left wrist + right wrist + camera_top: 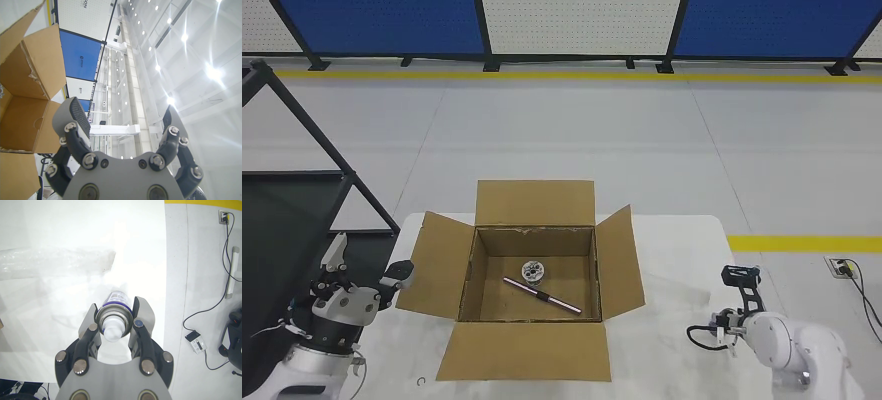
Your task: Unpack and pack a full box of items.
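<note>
Cardboard box at centre of white table, all four flaps folded outward. On box floor: metal rod lying diagonally, small round toothed part just beside its far end. Spray can outside box, clamped at upper body by right gripper, nozzle cap toward wrist, base on table near its right edge. Clear plastic sheet flat on table between can and box. Left gripper near left flap, jaws wide apart, empty, pointed upward.

Step in hand, as judged: transfer of can between box and table, probably unpacking, with two items left inside. Next move: if unpacking, release of can where it stands on table, then right gripper drawing back; if packing, carriage over right flap and placement clear of rod.
</note>
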{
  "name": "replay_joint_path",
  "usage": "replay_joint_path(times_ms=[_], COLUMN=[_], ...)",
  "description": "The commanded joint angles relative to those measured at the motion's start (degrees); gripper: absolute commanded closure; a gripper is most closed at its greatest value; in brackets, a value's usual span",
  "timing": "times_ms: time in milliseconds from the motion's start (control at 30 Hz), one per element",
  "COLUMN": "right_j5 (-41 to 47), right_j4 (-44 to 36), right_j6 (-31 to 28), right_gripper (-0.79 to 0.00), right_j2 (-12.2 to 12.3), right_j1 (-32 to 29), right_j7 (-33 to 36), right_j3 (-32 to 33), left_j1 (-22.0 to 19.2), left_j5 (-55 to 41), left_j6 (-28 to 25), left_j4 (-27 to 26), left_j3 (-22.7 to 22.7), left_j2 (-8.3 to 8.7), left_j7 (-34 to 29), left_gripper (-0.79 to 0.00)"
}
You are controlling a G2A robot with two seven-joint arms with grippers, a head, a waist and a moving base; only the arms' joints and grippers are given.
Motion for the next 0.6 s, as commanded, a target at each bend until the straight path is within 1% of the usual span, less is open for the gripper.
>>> replay_joint_path(times_ms=[0, 33, 133, 167, 233, 300, 400, 567], right_j5=[-0.04, -0.05, 0.49, 0.56, 0.82, 0.85, 1.08, 2.98], right_j4=[-0.03, -0.09, -0.65, -0.86, -1.14, -1.39, -2.61, -7.47], right_j6=[0.1, 0.12, 0.11, 0.03, 0.01, 0.0, 0.29, -1.05], right_gripper=[-0.357, -0.4, -0.483, -0.576, -0.702, -0.72, -0.785, -0.785], right_j2=[0.03, 0.05, 0.11, 0.14, 0.19, 0.24, 0.34, 0.72], right_j1=[0.02, 0.02, -0.18, -0.29, -0.44, -0.52, -0.67, -1.5], right_j7=[0.02, 0.06, -0.02, -0.02, 0.04, -0.02, -0.35, -0.12], right_j3=[0.03, 0.05, 0.4, 0.53, 0.73, 0.85, 1.57, 4.51], left_j1=[0.0, 0.0, 0.0, 0.0, 0.0, 0.0, 0.0, 0.0], left_j5=[0.0, 0.0, 0.0, 0.0, 0.0, 0.0, 0.0, 0.0], left_j6=[0.0, 0.0, 0.0, 0.0, 0.0, 0.0, 0.0, 0.0], left_j4=[0.0, 0.0, 0.0, 0.0, 0.0, 0.0, 0.0, 0.0], left_j3=[0.0, 0.0, 0.0, 0.0, 0.0, 0.0, 0.0, 0.0], left_j2=[0.0, 0.0, 0.0, 0.0, 0.0, 0.0, 0.0, 0.0], left_j7=[0.0, 0.0, 0.0, 0.0, 0.0, 0.0, 0.0, 0.0], left_gripper=[-0.785, -0.785, -0.785, -0.785, -0.785, -0.785, -0.785, -0.785])
